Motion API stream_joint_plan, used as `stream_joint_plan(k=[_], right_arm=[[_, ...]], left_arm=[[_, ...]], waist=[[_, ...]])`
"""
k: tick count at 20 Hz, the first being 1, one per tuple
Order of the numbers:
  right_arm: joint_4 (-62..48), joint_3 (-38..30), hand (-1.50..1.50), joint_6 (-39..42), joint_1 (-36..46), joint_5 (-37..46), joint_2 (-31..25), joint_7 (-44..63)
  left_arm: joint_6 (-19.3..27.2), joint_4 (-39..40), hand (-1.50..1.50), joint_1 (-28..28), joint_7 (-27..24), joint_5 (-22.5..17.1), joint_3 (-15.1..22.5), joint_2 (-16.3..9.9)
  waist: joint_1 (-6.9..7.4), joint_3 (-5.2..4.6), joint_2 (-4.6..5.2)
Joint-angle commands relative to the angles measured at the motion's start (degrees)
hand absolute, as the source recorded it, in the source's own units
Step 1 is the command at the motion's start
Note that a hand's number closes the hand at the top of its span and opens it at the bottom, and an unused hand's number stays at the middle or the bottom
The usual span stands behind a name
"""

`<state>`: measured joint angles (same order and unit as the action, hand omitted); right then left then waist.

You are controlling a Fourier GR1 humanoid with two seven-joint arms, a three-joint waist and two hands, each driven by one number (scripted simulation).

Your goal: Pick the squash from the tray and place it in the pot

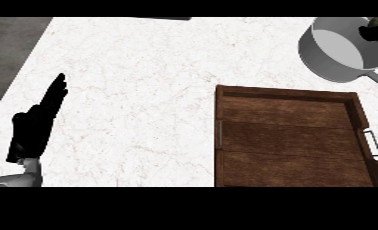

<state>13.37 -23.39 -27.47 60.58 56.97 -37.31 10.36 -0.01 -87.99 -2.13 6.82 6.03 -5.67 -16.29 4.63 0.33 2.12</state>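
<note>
Counter (148, 69): pot (325, 66) far from left robot hand (35, 124)

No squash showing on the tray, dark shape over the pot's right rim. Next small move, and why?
Likely ease that dark shape, seemingly the squash, lower into the pot and let go there. The tray shows only bare wood, so the squash is probably carried. The left hand rests open at left.

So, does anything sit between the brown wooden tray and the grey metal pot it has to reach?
Nothing visible does. Only bare white marble counter lies between the brown wooden tray and the grey metal pot. No squash shows on the tray. A dark shape at the pot's rim is seemingly the squash.
</note>
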Motion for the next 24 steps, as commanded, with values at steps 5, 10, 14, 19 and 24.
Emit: stream_joint_plan(k=[5, 10, 14, 19, 24], right_arm=[[-2.0, -6.2, -1.50, 1.9, 0.6, -6.4, -2.2, -7.9], [1.5, -10.9, -1.50, -5.3, -0.6, -11.6, 1.4, -16.9], [4.8, -17.8, -1.50, -6.8, 1.5, -19.5, 1.4, -22.5], [3.3, -22.2, -1.50, -0.6, 0.0, -25.4, 0.0, -28.9], [1.5, -24.9, -1.50, 6.5, -1.4, -29.9, -2.1, -31.3]], left_arm=[[-0.2, 1.5, 0.00, -1.1, -0.9, 0.2, 0.0, 0.2], [0.5, 1.2, 0.00, -0.8, 0.2, 0.5, 0.4, 1.2], [-0.4, 0.5, 0.00, 0.1, 0.6, -0.1, -0.2, 0.2], [1.5, 0.4, 0.00, 0.4, 0.2, 1.9, 0.5, 1.4], [0.5, 0.9, 0.00, 0.3, 1.6, 0.7, -1.1, 0.5]], waist=[[0.64, 0.05, 0.49], [0.13, 0.15, 0.19], [-0.21, 0.13, -0.30], [-1.64, -0.07, -0.79], [-2.30, -0.13, -1.12]])
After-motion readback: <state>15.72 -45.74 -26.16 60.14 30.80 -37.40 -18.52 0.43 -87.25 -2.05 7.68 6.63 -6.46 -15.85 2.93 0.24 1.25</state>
